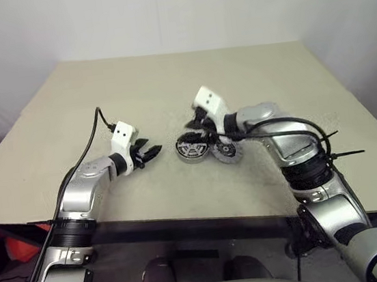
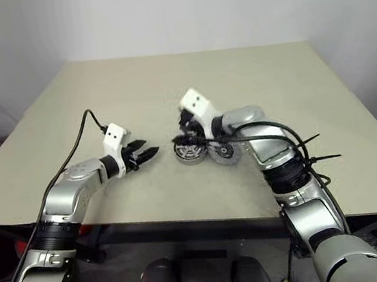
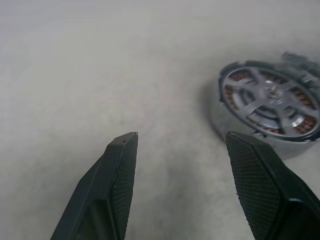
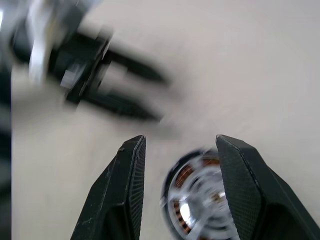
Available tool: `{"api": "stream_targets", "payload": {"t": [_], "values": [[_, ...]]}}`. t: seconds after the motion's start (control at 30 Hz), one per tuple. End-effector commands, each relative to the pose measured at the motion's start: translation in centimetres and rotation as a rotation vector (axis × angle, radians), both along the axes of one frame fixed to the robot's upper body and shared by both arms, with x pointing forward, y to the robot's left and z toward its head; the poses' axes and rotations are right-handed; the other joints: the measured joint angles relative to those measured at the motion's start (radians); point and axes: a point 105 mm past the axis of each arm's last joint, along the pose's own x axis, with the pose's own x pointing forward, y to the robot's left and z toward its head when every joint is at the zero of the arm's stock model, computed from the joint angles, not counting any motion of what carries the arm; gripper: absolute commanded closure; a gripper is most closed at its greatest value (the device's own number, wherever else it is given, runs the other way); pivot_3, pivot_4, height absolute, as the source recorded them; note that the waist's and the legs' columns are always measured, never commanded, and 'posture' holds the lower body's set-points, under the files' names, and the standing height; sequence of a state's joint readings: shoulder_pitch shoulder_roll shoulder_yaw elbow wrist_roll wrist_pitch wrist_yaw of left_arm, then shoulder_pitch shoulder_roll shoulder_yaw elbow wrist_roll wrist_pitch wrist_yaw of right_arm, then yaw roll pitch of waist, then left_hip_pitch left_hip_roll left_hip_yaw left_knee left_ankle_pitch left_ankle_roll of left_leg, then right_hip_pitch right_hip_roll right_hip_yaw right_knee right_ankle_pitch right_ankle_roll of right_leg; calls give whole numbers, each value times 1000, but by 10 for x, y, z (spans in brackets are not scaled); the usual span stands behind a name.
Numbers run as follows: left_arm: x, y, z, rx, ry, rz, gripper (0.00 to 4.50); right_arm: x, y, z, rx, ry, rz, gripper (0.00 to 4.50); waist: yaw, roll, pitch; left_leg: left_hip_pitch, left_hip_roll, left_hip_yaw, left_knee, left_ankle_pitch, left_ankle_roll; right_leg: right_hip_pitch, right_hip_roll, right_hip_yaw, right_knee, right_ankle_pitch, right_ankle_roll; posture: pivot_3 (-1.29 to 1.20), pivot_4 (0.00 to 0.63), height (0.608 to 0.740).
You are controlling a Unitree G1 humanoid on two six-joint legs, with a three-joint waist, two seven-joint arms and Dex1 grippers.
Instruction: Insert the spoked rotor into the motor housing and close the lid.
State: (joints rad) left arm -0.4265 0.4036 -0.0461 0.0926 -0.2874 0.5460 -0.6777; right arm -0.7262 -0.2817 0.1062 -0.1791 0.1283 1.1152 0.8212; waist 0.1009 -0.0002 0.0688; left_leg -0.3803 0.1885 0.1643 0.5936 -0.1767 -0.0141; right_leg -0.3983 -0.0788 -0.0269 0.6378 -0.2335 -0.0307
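The motor housing (image 1: pixel 193 146) sits mid-table, its copper windings showing between silver spokes. The black-rimmed spoked rotor (image 3: pixel 272 97) lies inside it. A grey disc, apparently the lid (image 1: pixel 226 152), rests against the housing's right side, partly under my right wrist. My right gripper (image 1: pixel 192 124) hovers just above the housing, open, with nothing between its fingers (image 4: pixel 131 165); the housing (image 4: pixel 200 200) shows below them. My left gripper (image 1: pixel 154 150) is low over the table just left of the housing, open and empty, its fingertips (image 3: pixel 122 147) apart from the housing.
The beige table (image 1: pixel 167 81) stretches away behind the parts. Its front edge (image 1: pixel 184 214) runs close under my forearms. A black cable (image 1: pixel 311 133) with cable ties loops over my right forearm.
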Motion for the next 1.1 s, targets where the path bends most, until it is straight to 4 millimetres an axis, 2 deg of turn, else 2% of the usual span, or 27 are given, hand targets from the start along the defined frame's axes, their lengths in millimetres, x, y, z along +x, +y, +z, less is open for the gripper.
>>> {"api": "stream_targets", "payload": {"t": [0.03, 0.13, 0.27, 0.43, 0.53, 0.67, 0.77, 1.1], "values": [[6, -12, 21, -14, -77, -59, 1550, 3, -36, -5, 147, 140, -202, 2239, 4, 0, 0, 0, 0, 0, 0, 0, 0, 1, 0, 0, 0, 0, 0, 0, 0, 740], [12, -13, 19, -1, -71, -62, 1550, -5, -62, -18, 228, 261, -333, 2239, 3, 0, 0, 1, -1, 0, 0, 0, -1, 1, 0, 0, 0, 0, 0, 0, 0, 740], [14, -18, 14, 29, -58, -87, 1550, -29, -88, -27, 355, 365, -441, 2239, 2, 0, 0, 2, -1, 0, -5, 2, -3, 0, 0, 1, 0, 0, 0, 0, 0, 740], [16, -22, 13, 25, -51, -103, 1550, -52, -99, -42, 446, 413, -463, 2239, 4, 1, 0, 6, -1, 0, -16, 6, -9, 0, 1, 1, -4, 0, -1, 0, 0, 740], [16, -23, 10, 42, -46, -118, 1550, -61, -99, -62, 474, 490, -500, 2239, 5, 1, -1, 7, -1, 0, -18, 7, -11, 0, 2, 1, -4, -1, -2, 0, 0, 740], [15, -23, 10, 55, -42, -129, 1550, -61, -99, -84, 520, 595, -586, 2239, 2, 1, -1, 8, -1, 0, -19, 8, -13, 1, 2, 1, -4, -1, -1, 0, 0, 740], [13, -20, 10, 63, -41, -132, 1550, -60, -93, -89, 552, 638, -597, 2239, 3, 1, -1, 9, -1, 0, -19, 9, -15, 1, 2, 1, -4, -4, 4, 0, 0, 740], [4, -24, 15, 33, -29, -196, 1550, -51, -86, -101, 569, 723, -643, 2239, 4, 2, -1, 10, -1, 0, -22, 10, -16, 1, 2, 1, -4, -3, 1, 0, 0, 740]]}}
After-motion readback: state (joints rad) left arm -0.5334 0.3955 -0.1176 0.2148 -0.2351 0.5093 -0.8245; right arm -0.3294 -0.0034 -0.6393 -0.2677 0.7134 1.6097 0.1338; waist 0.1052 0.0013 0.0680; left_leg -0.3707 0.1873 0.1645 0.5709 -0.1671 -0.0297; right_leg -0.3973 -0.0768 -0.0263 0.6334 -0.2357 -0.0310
